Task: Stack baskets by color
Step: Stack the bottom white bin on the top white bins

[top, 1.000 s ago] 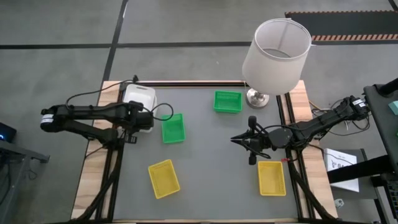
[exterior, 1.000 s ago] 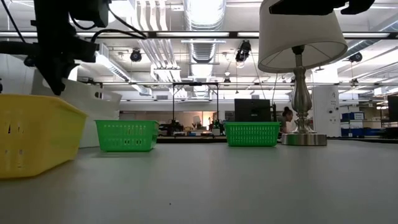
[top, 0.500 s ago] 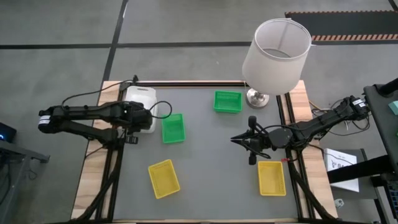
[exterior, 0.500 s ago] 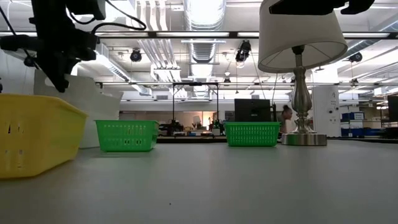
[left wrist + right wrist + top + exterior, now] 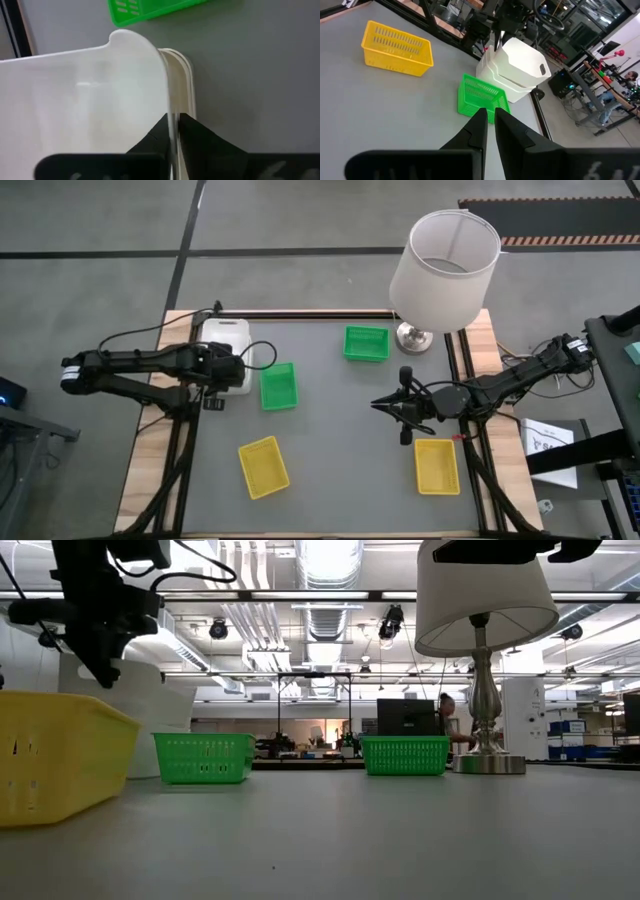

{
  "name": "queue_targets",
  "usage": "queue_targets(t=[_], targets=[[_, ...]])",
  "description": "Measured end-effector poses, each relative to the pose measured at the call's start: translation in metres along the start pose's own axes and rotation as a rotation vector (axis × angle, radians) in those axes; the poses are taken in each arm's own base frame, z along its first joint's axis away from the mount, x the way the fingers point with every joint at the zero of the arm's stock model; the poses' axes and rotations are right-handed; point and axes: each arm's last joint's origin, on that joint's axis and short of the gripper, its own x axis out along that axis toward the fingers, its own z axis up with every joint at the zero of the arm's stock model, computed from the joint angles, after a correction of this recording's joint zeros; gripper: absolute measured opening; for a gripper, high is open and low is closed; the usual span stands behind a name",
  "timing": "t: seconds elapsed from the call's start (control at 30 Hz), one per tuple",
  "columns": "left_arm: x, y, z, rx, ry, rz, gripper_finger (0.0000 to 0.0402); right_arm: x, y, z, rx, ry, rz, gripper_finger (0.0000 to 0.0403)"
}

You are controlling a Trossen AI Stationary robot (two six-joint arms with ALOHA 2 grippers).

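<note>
A white basket (image 5: 225, 338) sits tilted on top of other white baskets (image 5: 502, 85) at the table's far left, with my left gripper (image 5: 240, 365) shut on it. One green basket (image 5: 279, 386) stands just right of that stack. A second green basket (image 5: 366, 343) stands near the lamp. Two yellow baskets (image 5: 263, 467) (image 5: 437, 465) stand near the front edge. My right gripper (image 5: 380, 405) hovers shut and holding nothing, right of centre above the table. My left gripper pinches the top white basket's side wall at its rim (image 5: 171, 107), on the side facing the table's front edge. One finger (image 5: 157, 136) is inside the basket and one outside. The fingers come steeply from above. The basket sits tilted, its underside in the white baskets (image 5: 186, 80) below.
A table lamp with a large white shade (image 5: 443, 268) stands at the far right corner, its base (image 5: 412, 337) beside the far green basket. The grey table's middle (image 5: 340, 440) is bare. Wooden edges (image 5: 152, 460) frame the tabletop.
My left gripper has tipped a little while staying on the top white basket. In the low view, the basket's top edge has gone from slanting to nearly level over the white stack.
</note>
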Motion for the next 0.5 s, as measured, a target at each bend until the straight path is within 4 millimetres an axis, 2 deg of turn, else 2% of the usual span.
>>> queue_targets(t=[0.3,0.5], targets=[[-0.005,0.002,0.001,-0.008,-0.019,0.015,0.0076,0.000,0.000,0.000,0.000,0.000,0.000,0.0027],[-0.017,0.006,0.005,-0.052,-0.065,0.024,0.0088,0.000,0.000,0.000,0.003,0.000,0.000,0.0027]])
